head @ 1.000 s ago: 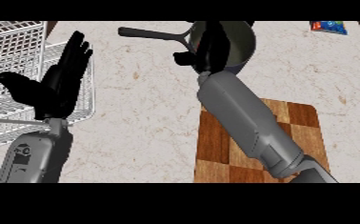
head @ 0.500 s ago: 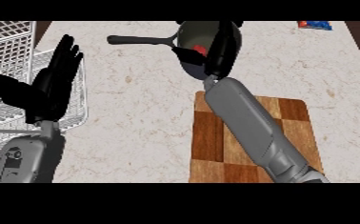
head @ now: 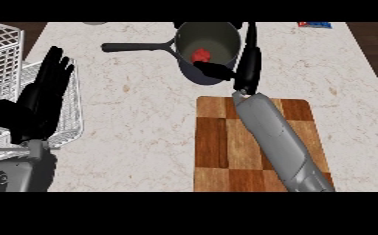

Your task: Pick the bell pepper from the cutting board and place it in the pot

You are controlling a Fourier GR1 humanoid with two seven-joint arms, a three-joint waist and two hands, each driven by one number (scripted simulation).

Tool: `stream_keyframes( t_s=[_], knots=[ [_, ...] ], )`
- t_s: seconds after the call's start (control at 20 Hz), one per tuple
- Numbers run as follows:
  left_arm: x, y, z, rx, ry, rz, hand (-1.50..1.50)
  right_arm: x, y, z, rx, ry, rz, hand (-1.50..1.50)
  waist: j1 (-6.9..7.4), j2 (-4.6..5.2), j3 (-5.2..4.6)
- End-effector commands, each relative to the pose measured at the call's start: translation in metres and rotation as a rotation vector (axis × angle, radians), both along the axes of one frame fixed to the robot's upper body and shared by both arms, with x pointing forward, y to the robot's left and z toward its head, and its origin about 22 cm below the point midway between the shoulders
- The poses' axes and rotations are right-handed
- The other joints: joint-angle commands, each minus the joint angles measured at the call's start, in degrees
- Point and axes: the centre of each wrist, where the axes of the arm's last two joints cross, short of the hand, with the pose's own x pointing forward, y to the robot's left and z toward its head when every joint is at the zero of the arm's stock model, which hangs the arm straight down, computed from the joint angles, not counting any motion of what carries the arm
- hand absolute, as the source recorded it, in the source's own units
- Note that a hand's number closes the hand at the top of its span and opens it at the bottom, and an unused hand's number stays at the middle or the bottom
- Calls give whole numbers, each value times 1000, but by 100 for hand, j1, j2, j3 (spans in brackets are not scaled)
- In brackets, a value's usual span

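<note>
One pepper in pot – board bare.
Right hand open at pot rim, holding nothing – left hand open, resting.

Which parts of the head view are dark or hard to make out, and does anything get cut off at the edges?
Head view: the pot has a shaded interior, yet the red bell pepper stands out; the black right hand blends against it; the left hand is dark; the wire rack and cutting board are cropped.

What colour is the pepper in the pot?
Red. The bell pepper shows best in the head view, inside the grey pot.
</note>
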Motion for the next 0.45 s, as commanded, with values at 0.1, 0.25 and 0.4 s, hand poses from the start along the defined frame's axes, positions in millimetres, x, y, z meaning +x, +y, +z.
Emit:
stream_keyframes(
  t_s=[0.1, 0.25, 0.4],
  knots=[
    [-9, 15, -8, 6, 5, 9, 0, -18, -46, -30, -19, 13, 39, -150, -71, -20, -3],
    [10, 4, 11, -7, 7, 20, 0, -8, -55, -9, -11, 8, 38, -150, -85, -17, -4],
    [3, -6, 9, 1, 4, 29, 0, -20, -30, -7, -3, 18, 50, -150, -82, -25, -4]
  ],
)
